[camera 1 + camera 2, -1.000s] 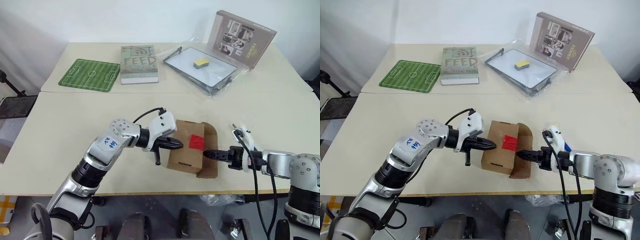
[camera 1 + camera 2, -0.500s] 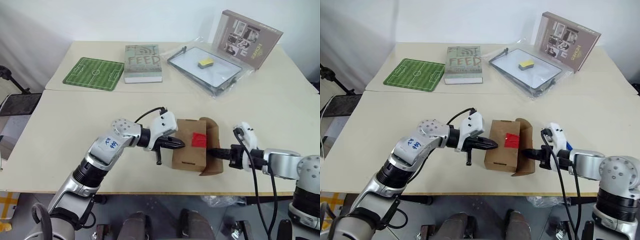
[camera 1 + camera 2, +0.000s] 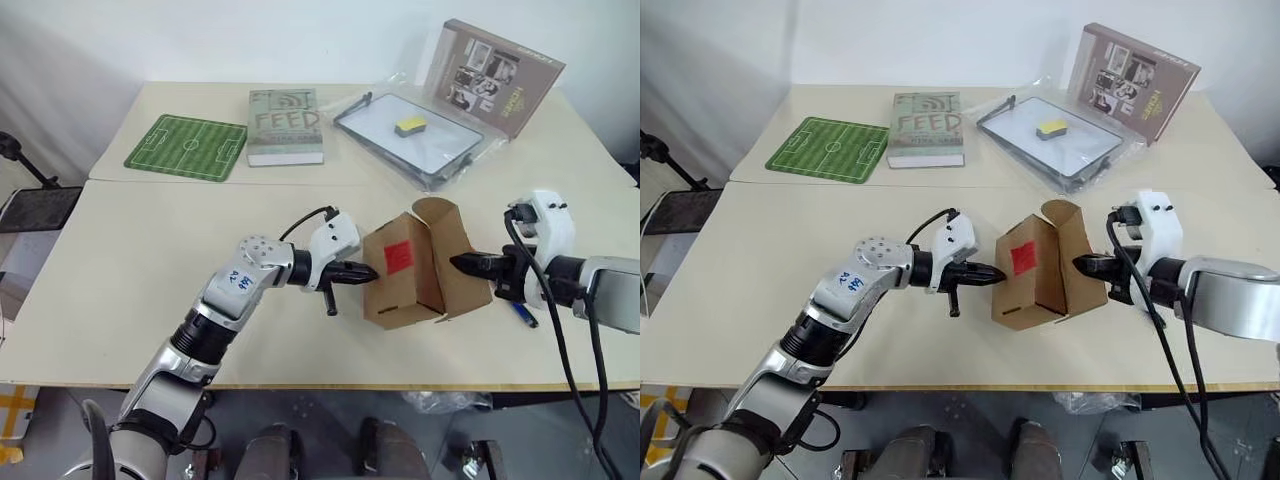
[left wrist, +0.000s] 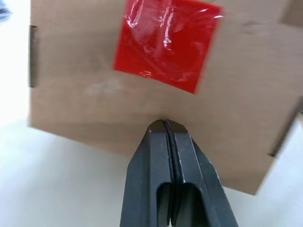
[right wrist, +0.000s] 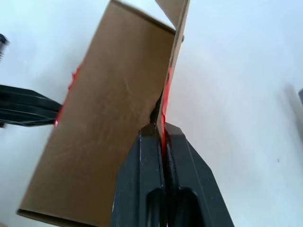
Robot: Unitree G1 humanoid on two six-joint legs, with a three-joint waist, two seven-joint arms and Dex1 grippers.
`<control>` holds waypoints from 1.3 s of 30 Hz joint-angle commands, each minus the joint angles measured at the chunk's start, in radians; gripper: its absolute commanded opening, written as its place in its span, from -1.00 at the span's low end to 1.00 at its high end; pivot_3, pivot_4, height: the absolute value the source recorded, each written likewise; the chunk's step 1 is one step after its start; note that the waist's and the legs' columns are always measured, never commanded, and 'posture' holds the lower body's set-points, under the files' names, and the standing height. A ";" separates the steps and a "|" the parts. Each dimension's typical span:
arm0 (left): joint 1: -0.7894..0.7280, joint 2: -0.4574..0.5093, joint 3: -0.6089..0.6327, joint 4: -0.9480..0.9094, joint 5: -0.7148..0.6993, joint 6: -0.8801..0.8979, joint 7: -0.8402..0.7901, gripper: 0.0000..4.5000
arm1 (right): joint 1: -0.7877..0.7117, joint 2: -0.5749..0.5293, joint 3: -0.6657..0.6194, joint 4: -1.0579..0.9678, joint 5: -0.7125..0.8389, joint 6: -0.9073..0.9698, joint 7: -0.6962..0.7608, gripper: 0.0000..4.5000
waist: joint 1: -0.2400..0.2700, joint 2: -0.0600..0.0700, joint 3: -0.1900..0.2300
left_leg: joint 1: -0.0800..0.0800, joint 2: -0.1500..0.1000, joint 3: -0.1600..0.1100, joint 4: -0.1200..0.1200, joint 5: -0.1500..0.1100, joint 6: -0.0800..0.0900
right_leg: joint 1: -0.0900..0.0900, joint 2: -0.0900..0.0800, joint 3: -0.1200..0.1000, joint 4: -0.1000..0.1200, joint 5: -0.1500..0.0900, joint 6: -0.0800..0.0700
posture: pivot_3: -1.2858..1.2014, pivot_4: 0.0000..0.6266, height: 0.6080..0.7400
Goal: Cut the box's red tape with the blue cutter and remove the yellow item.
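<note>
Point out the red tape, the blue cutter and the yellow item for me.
Red tape point(image 3: 399, 256): left eye view, middle of the patch on the box face.
Blue cutter point(image 3: 525, 314): left eye view, stretch showing beneath the right arm.
Yellow item point(image 3: 407, 126): left eye view, its top, on the bagged tray.

The left gripper point(image 4: 165, 126), fingers pressed together, touches the box point(image 4: 85, 85) wall with its tip; the red tape point(image 4: 165, 42) sits just beyond.

Box point(image 3: 403, 273) between end effectors: left point(image 3: 372, 272), right point(image 3: 456, 263).
</note>
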 commanded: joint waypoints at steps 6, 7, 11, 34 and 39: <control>-0.022 -0.043 0.014 0.046 0.024 -0.052 0.019 -1.00 | -0.007 -0.109 0.068 -0.072 0.050 -0.127 -0.007 -0.98 | 0.007 0.000 0.000 | -0.002 -0.001 0.000 0.000 -0.001 0.002 | 0.000 -0.001 0.000 -0.002 0.001 0.002 | 0.03 -0.52 1.00; -0.023 -0.040 0.020 0.047 0.025 -0.055 0.019 -1.00 | -0.010 -0.119 0.075 -0.072 0.050 -0.132 -0.010 -0.98 | 0.008 0.000 0.000 | -0.002 -0.001 0.000 0.000 -0.001 0.002 | 0.000 -0.001 0.000 -0.003 0.001 0.002 | 0.03 -0.52 1.00; -0.029 -0.020 0.051 0.054 0.023 -0.059 0.013 -1.00 | -0.033 -0.144 0.100 -0.075 0.050 -0.153 -0.026 -0.98 | 0.006 0.000 0.000 | -0.003 0.000 0.000 0.000 -0.001 0.002 | -0.001 -0.001 0.000 -0.003 0.001 0.002 | 0.03 -0.52 1.00; -0.207 -0.023 0.136 0.067 -0.136 0.023 -0.117 -1.00 | -0.136 -0.145 0.198 -0.125 0.050 -0.216 -0.132 -0.98 | 0.006 -0.001 0.000 | -0.011 -0.001 -0.001 0.001 0.000 0.002 | -0.007 -0.001 -0.003 -0.003 0.001 0.003 | 0.03 -0.52 1.00; -0.236 -0.049 0.002 0.150 -0.017 -0.110 -0.159 -1.00 | -0.137 -0.139 0.207 -0.131 0.050 -0.228 -0.142 -0.98 | 0.010 -0.001 0.001 | -0.011 -0.002 0.001 0.001 0.000 0.002 | -0.008 0.000 -0.003 -0.004 0.002 0.003 | 0.03 -0.52 1.00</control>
